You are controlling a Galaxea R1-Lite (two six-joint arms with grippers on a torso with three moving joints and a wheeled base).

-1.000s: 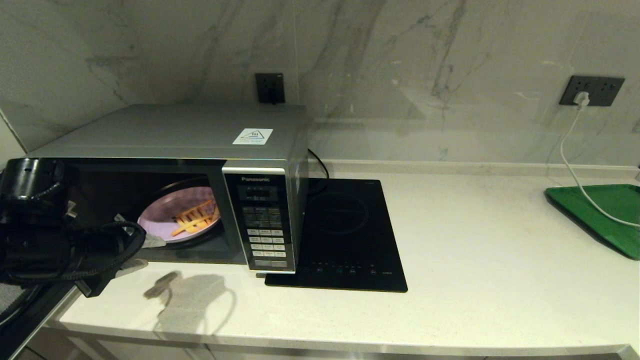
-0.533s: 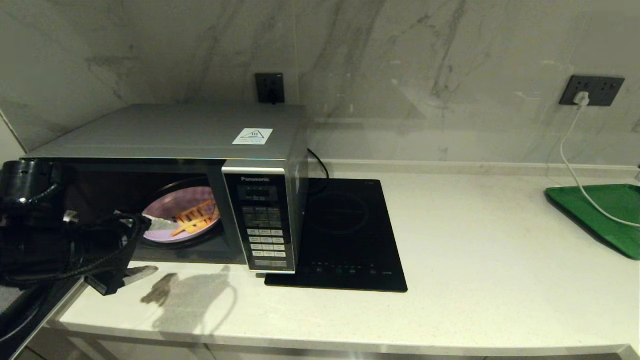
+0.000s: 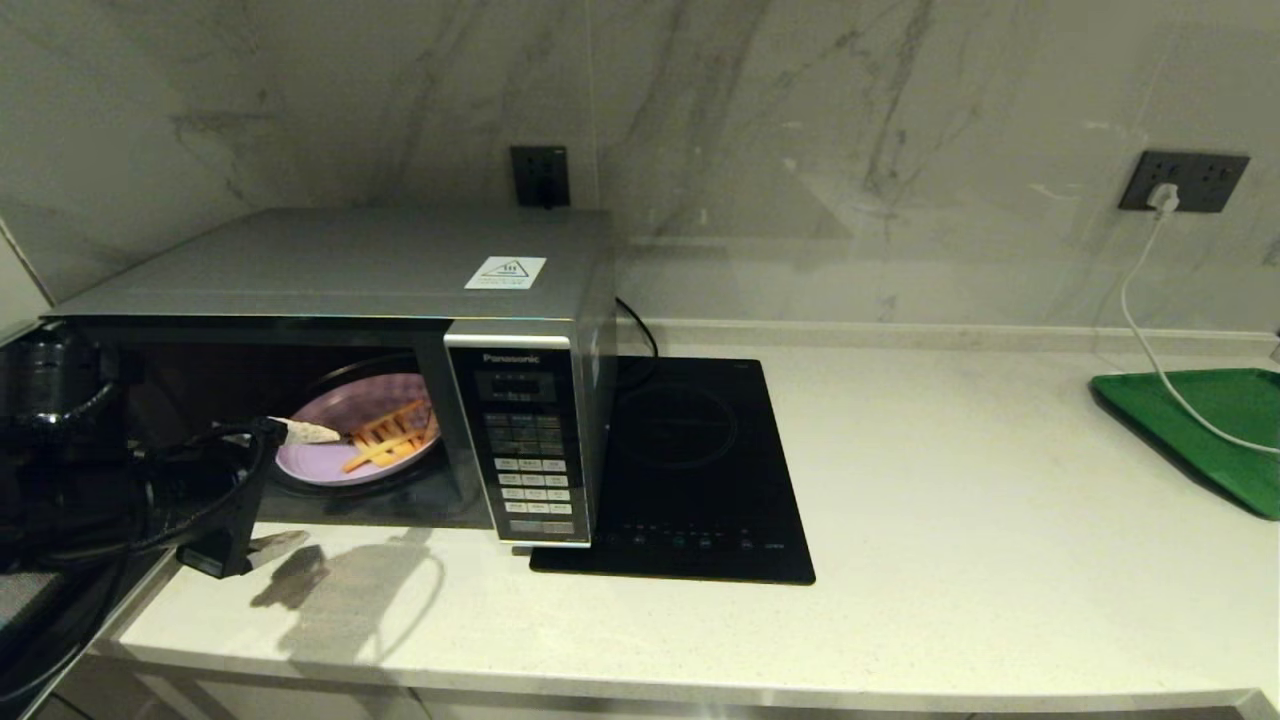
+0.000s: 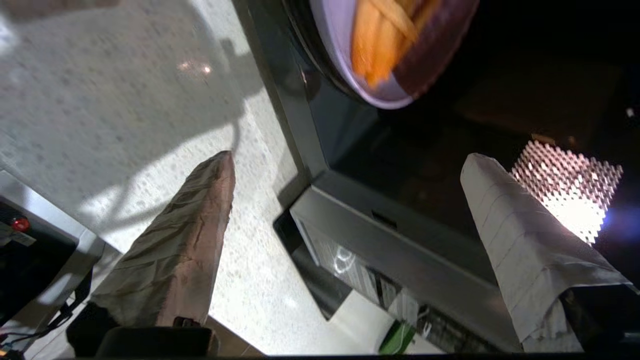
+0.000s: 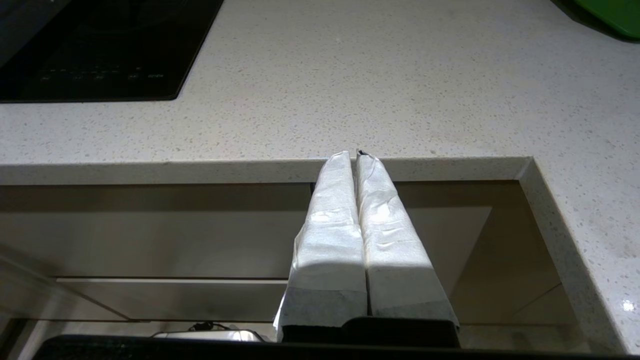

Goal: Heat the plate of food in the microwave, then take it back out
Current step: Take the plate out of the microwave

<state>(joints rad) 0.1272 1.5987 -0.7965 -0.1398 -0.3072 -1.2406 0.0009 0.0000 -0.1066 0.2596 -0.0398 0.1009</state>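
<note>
The plate of food, lilac with orange fries, rests on the turntable inside the open microwave. My left gripper is open at the cavity's left front, holding nothing. One finger is inside the opening, the other over the countertop. In the left wrist view the left gripper straddles the microwave's front sill, and the plate lies beyond the fingertips, apart from them. In the right wrist view, my right gripper is shut and empty, parked below the counter's front edge. It is out of the head view.
A black induction hob lies against the microwave's right side. A green tray sits at the far right with a white cable trailing onto it from a wall socket. Bare pale countertop stretches between them.
My left gripper has opened wide and moved slightly to the right, toward the plate. The plate stays on the turntable. The right arm's motion is not shown.
</note>
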